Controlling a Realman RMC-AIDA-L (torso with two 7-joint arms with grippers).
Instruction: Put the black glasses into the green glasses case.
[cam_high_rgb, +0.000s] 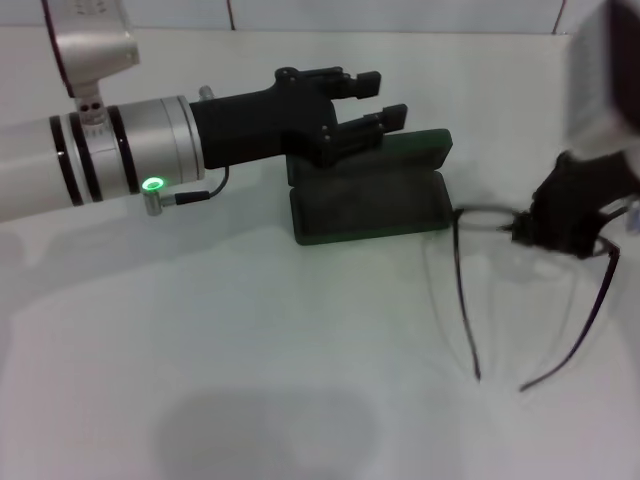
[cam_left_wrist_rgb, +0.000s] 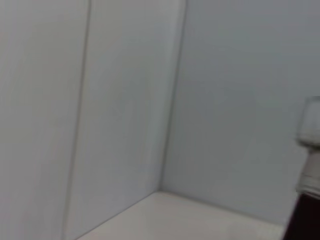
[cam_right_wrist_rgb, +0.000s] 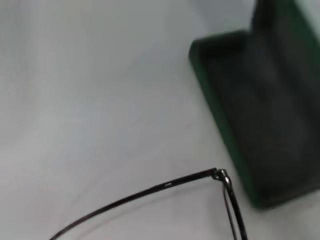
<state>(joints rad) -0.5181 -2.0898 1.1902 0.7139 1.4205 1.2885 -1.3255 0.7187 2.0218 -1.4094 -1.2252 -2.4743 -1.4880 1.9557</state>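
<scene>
Right tool (cam_high_rgb: 545, 232) closed on black glasses (cam_high_rgb: 470, 300)

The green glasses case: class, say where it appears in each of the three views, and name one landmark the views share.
Head view: the green glasses case lies open at upper centre, under the left pincer.
Left wrist view: not in it.
Right wrist view: at the right edge.
Shared landmark: the black glasses, whose hinge lies beside the case.

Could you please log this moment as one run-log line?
left pincer: open, over green glasses case | case: open | right pincer: at black glasses front | glasses: outside case
</scene>
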